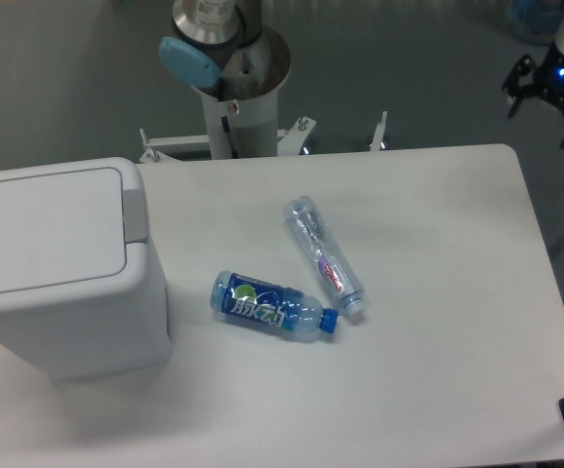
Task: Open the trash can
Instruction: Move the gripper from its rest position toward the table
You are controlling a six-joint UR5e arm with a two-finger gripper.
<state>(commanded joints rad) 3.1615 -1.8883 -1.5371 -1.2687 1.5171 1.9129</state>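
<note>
1. The trash can (53, 263) is a big white plastic box with round corners. It stands at the left edge of the table (438, 292), and part of it runs out of the picture on the left.
2. Its lid (43, 229) is flat, shaped like a rectangle, and lies shut on top.
3. A small grey tab (135, 210) sits on the right side of the lid, facing the middle of the table.
4. Two plastic bottles lie on their sides near the middle of the table, well apart from the trash can.
5. The blue bottle (272, 307) has a blue label and a blue cap. The cap points to the right.
6. The clear bottle (324, 255) lies tilted, with its white cap toward the front edge. Its cap end is just beside the blue bottle's cap.
7. The round metal stand (238, 93) of the robot is behind the back edge of the table.
8. The gripper (553, 83) is far off, past the back right corner of the table. It is dark with a small blue light. It is too small to tell if its fingers are apart or together.
</note>
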